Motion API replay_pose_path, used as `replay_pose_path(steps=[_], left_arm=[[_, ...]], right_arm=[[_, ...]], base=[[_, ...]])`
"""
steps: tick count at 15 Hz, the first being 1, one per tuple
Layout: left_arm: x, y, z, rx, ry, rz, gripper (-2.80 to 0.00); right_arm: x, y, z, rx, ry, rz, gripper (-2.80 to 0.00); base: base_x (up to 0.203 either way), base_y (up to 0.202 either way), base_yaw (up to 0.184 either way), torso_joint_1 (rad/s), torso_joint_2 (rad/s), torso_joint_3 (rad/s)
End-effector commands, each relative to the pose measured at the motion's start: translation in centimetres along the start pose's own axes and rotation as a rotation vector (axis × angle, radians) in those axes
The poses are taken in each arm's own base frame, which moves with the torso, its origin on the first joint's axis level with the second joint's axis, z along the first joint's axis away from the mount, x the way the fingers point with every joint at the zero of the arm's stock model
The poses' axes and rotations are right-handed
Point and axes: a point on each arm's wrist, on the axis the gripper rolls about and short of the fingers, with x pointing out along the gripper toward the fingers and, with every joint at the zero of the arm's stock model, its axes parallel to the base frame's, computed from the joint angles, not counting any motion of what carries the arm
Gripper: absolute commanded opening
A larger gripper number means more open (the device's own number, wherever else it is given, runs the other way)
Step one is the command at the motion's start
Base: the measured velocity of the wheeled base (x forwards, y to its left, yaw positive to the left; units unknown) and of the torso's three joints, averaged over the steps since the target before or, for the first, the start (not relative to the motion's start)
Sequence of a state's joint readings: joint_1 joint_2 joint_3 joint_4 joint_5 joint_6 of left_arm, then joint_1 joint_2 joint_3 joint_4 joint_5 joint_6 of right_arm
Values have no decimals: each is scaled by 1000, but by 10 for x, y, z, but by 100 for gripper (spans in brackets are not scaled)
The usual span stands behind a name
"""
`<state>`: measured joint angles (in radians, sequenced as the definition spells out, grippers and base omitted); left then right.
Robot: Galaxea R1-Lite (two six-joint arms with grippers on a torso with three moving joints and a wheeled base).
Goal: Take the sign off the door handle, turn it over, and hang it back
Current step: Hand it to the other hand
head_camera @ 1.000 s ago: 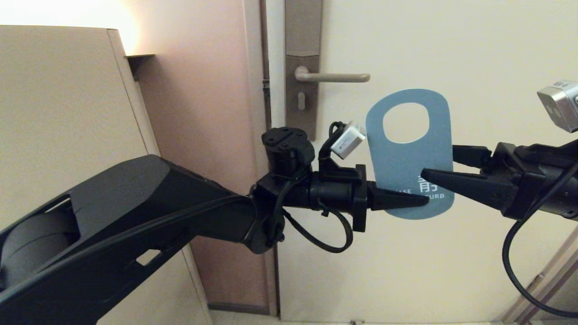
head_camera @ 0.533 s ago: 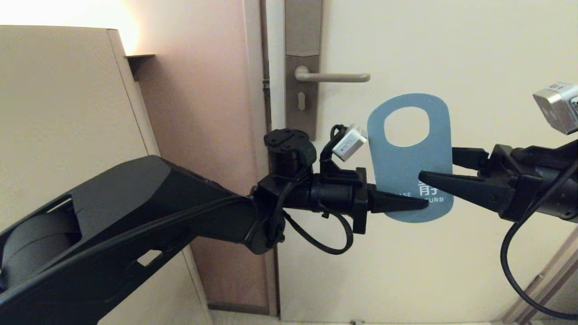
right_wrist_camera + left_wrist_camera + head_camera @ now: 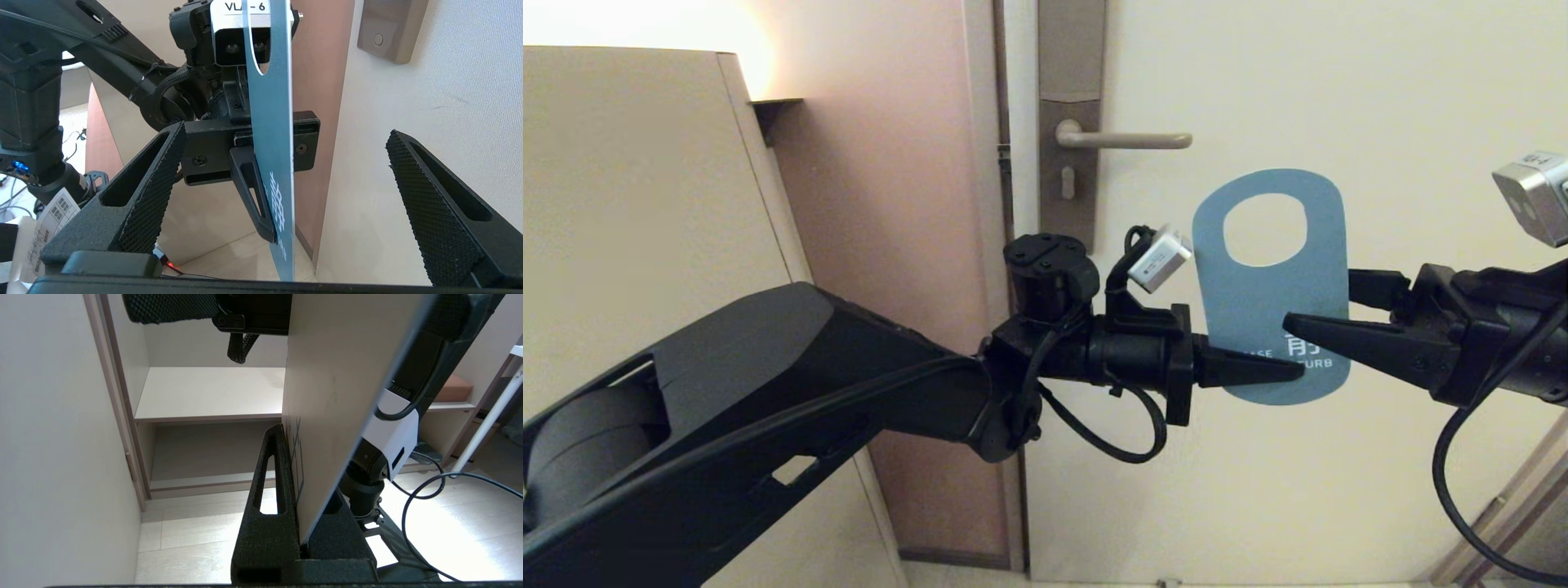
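the sign (image 3: 1270, 286) is off the handle (image 3: 1123, 140), held upright in front of the door (image 3: 1339, 82), below and to the right of the lever, blue face toward the head camera, hole at the top. the left claw (image 3: 1286, 371) is clamped on the sign's lower end, reaching in level from the left. the right claw (image 3: 1298, 322) comes in from the right with its fingers (image 3: 151, 192) spread wide apart, one on either side of the sign's lower part, not touching it. the handle sits bare on its plate (image 3: 1068, 122).
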<state>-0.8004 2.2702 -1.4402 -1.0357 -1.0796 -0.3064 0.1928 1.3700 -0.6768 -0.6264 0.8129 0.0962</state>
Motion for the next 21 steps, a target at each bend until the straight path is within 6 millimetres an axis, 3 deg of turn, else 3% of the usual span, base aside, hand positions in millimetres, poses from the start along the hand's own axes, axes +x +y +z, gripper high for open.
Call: replay_pose_path(steps=[1, 21], left_arm=[[0, 0, 0, 3, -1, -7, -280], [2, -1, -2, 26, -2, -9, -280]], right_arm=[[-1, 1, 0, -4, -3, 6, 0], [2, -2, -2, -85, 4, 8, 0]], base=[[0, 0, 0, 0, 0, 0], [0, 0, 0, 0, 0, 0]])
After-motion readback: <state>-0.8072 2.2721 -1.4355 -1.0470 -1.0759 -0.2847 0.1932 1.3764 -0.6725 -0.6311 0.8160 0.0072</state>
